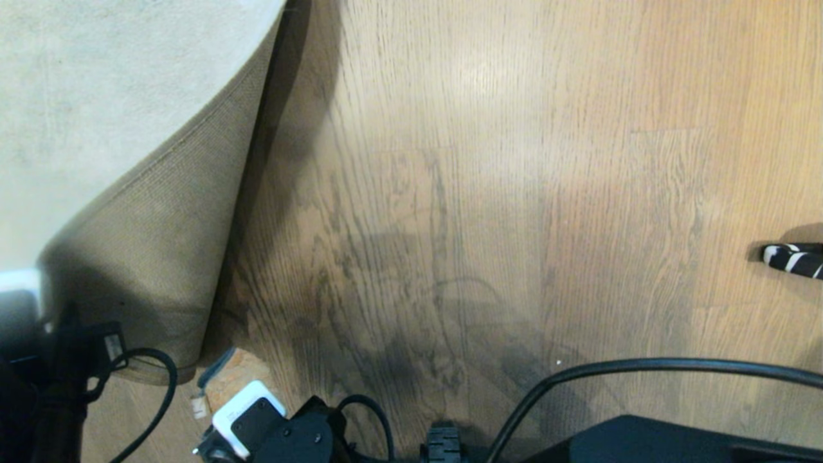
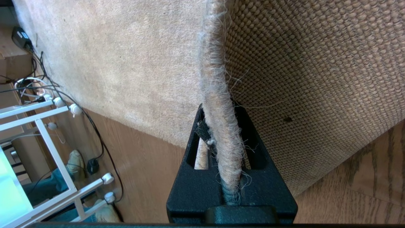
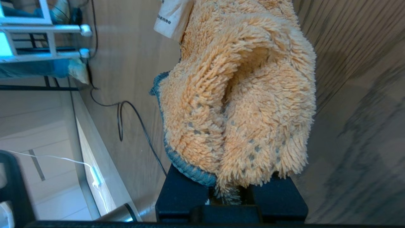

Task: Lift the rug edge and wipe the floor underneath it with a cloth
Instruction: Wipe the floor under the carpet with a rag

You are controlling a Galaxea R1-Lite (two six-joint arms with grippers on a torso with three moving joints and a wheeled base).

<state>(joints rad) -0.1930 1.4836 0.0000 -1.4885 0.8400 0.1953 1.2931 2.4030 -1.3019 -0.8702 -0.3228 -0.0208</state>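
Lower edge of the head view: dark robot body and looping black cables [image 1: 617,370]. At lower left, the left gripper [image 2: 221,139] is pinched on the rug edge [image 2: 218,95], jaws pressed against the frayed border, tan backing turned out. At bottom centre-left, the right gripper [image 3: 231,193] is clamped on a bunched cloth [image 3: 246,95], orange pile outward, grey trim and white tag showing; a corner of it peeks out in the head view at lower left.

Mid-frame: the floor [image 1: 450,225], bare planks with dark grain streaks. Upper left: rug folded back, pale pile beyond the raised backing.

Right edge, mid-height: a black-and-white striped object [image 1: 794,258], partly cut off.

Risks, as judged: the left grip sits on the fraying border only, so rug weight could pull it free and drop the fold onto the wiping arm. The cloth is held by one bunched end and friction on the planks could drag it loose. Cables near the grippers could snag.

Count: one rug, one cloth, two grippers, one striped object.
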